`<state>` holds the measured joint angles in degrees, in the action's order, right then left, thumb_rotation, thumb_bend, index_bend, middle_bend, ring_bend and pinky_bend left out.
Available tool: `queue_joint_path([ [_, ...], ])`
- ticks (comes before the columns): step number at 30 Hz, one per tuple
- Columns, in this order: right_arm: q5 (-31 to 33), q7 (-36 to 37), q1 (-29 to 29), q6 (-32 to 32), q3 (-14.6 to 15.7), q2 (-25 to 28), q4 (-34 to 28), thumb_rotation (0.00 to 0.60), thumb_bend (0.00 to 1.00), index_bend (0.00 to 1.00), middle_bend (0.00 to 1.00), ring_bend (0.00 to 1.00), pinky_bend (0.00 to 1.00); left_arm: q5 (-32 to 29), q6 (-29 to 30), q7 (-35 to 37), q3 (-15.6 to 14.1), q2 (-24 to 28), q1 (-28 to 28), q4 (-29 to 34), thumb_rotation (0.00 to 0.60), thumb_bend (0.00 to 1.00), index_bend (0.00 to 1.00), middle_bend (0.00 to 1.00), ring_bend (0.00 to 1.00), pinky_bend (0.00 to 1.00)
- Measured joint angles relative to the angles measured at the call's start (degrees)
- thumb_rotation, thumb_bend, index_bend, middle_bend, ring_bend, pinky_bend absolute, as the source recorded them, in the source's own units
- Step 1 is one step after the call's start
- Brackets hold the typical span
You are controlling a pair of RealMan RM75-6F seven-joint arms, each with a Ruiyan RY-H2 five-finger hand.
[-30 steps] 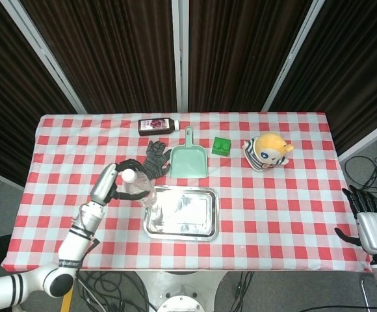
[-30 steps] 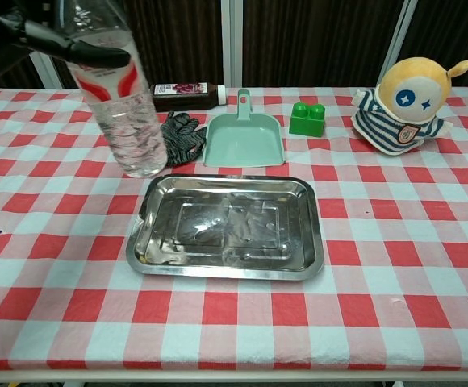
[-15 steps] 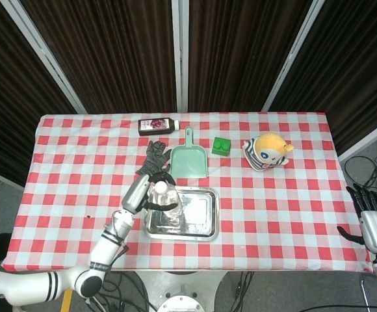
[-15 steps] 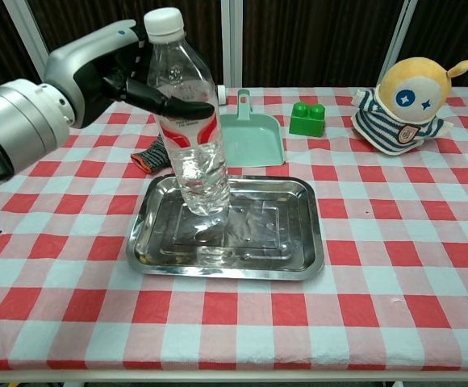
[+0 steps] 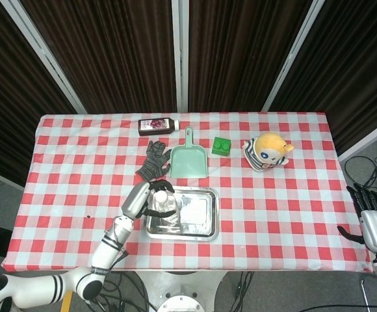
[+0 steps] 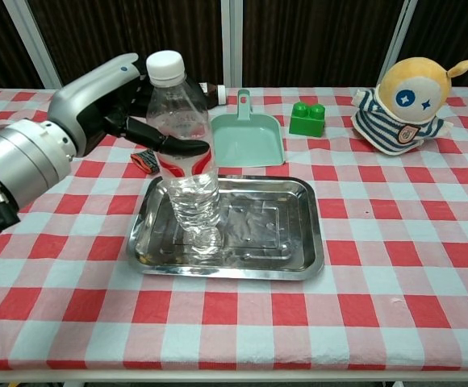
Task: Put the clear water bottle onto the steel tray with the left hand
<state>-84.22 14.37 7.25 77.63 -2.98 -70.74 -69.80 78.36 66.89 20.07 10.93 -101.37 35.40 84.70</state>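
Observation:
The clear water bottle [image 6: 187,173] with a white cap is held tilted just above the left part of the steel tray [image 6: 298,250]; in the head view the bottle [image 5: 164,201] shows at the left end of the tray [image 5: 198,214]. My left hand [image 6: 129,113] grips the bottle around its upper body, fingers wrapped about the red label; the hand [image 5: 144,197] comes in from the tray's left. My right hand [image 5: 369,218] hangs off the table's right edge with its fingers apart and nothing in it.
Behind the tray lie a green dustpan [image 6: 245,139], a dark glove [image 5: 153,161] and a dark bottle on its side [image 5: 157,125]. A green block [image 6: 307,118] and a yellow plush toy [image 6: 410,93] stand at the back right.
My left hand has carried the bottle from left of the tray over it and lowered it; its base is still just above the tray. The right hand has not moved.

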Motion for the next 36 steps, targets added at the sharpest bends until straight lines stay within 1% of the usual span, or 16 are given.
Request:
queue_joint_path([
  [4, 0.1, -0.1, 0.0, -0.2, 0.0, -0.1, 0.2, 0.600, 0.12, 0.00, 0.00, 0.00, 0.00, 0.3, -0.1, 0.7, -0.5, -0.1, -0.4, -1.2, 0.600, 0.21, 0.56, 0.63, 0.52, 0.60],
  [7, 0.2, -0.2, 0.1, -0.4, 0.0, -0.2, 0.3, 0.600, 0.12, 0.00, 0.00, 0.00, 0.00, 0.7, -0.2, 1.7, -0.8, -0.2, -0.6, -1.9, 0.600, 0.19, 0.55, 0.62, 0.51, 0.59],
  [13, 0.4, -0.5, 0.1, -0.6, 0.0, -0.4, 0.5, 0.600, 0.12, 0.00, 0.00, 0.00, 0.00, 2.0, 0.1, 3.8, -1.2, 0.0, -1.1, -2.9, 0.600, 0.14, 0.50, 0.56, 0.47, 0.55],
  [16, 0.5, -0.4, 0.1, -0.6, -0.1, -0.4, 0.5, 0.600, 0.12, 0.00, 0.00, 0.00, 0.00, 2.2, -0.1, 4.8, -1.5, 0.1, -1.3, -3.2, 0.600, 0.12, 0.46, 0.53, 0.44, 0.52],
  [23, 0.5, -0.4, 0.1, -0.6, -0.1, -0.3, 0.4, 0.600, 0.12, 0.00, 0.00, 0.00, 0.00, 3.3, -0.3, 6.0, -2.1, 0.6, -1.5, -3.1, 0.600, 0.06, 0.34, 0.43, 0.34, 0.43],
  [30, 0.5, -0.4, 0.1, -0.6, -0.1, -0.3, 0.3, 0.600, 0.12, 0.00, 0.00, 0.00, 0.00, 4.0, 0.3, 7.0, -1.6, 1.6, -1.6, -1.0, 0.600, 0.01, 0.25, 0.34, 0.25, 0.35],
  [33, 0.5, -0.3, 0.0, -0.4, -0.2, -0.2, 0.2, 0.600, 0.12, 0.00, 0.00, 0.00, 0.00, 4.1, 0.7, 7.0, -1.2, 2.5, -1.7, 1.2, 0.600, 0.00, 0.23, 0.31, 0.22, 0.29],
  [36, 0.5, -0.2, 0.0, -0.2, -0.3, -0.1, 0.1, 0.600, 0.12, 0.00, 0.00, 0.00, 0.00, 4.0, 1.2, 6.2, -0.5, 4.1, -1.9, 4.4, 0.600, 0.00, 0.22, 0.30, 0.21, 0.26],
])
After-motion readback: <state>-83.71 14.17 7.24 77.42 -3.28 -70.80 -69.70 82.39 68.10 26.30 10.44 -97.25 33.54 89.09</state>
